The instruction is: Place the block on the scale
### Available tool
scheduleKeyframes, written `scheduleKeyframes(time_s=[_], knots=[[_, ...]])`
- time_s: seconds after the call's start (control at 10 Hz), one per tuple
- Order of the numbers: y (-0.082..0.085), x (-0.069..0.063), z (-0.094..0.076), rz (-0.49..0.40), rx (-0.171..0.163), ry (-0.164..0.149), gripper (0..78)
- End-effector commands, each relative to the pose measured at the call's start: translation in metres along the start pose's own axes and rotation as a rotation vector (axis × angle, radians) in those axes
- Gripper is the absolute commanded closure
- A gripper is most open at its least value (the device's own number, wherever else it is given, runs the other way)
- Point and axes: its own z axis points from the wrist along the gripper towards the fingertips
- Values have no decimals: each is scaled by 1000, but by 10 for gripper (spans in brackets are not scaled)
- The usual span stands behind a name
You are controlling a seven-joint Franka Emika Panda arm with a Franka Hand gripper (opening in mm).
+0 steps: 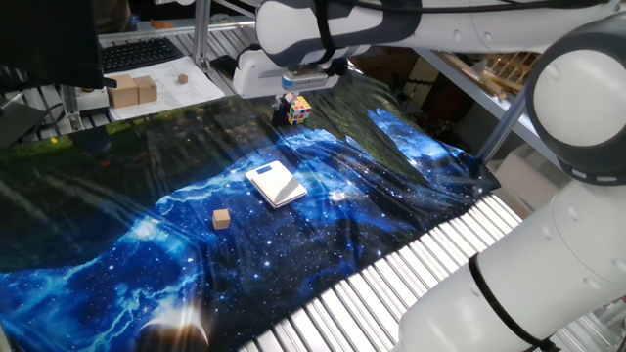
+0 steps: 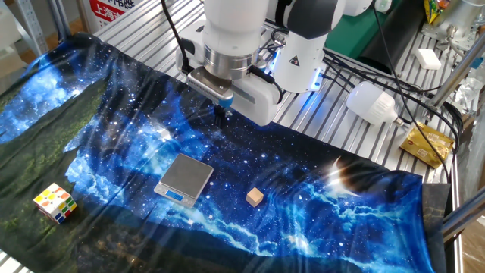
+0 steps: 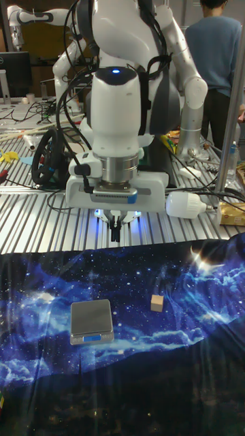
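The scale [image 2: 184, 180] at centre frame carries nothing. The block [image 2: 255, 197] lies on the starry cloth [image 2: 364, 197] just right of it, well below the gripper [image 2: 220, 115], whose fingers hang pressed together, empty.

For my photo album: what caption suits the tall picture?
Robot gripper hangs shut and empty above a galaxy-print cloth, with the small wooden block lying apart from the scale.

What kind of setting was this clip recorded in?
Most likely a robotics lab. The arm's gripper hangs over a table draped in a galaxy-print cloth, a second white robot arm stands behind, and a keyboard and monitor sit on nearby benches.
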Motion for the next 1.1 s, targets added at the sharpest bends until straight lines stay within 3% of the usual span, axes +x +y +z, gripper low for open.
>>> scheduleKeyframes(time_s=[0.1, 0.5, 0.8, 1.0, 1.1], knots=[[1, 0, -2, 124, 46, -35, 776], [1, 0, -2, 129, 28, -24, 776], [1, 0, -2, 155, -35, -11, 776], [1, 0, -2, 170, -37, -8, 776], [1, 0, -2, 169, -56, -3, 776]])
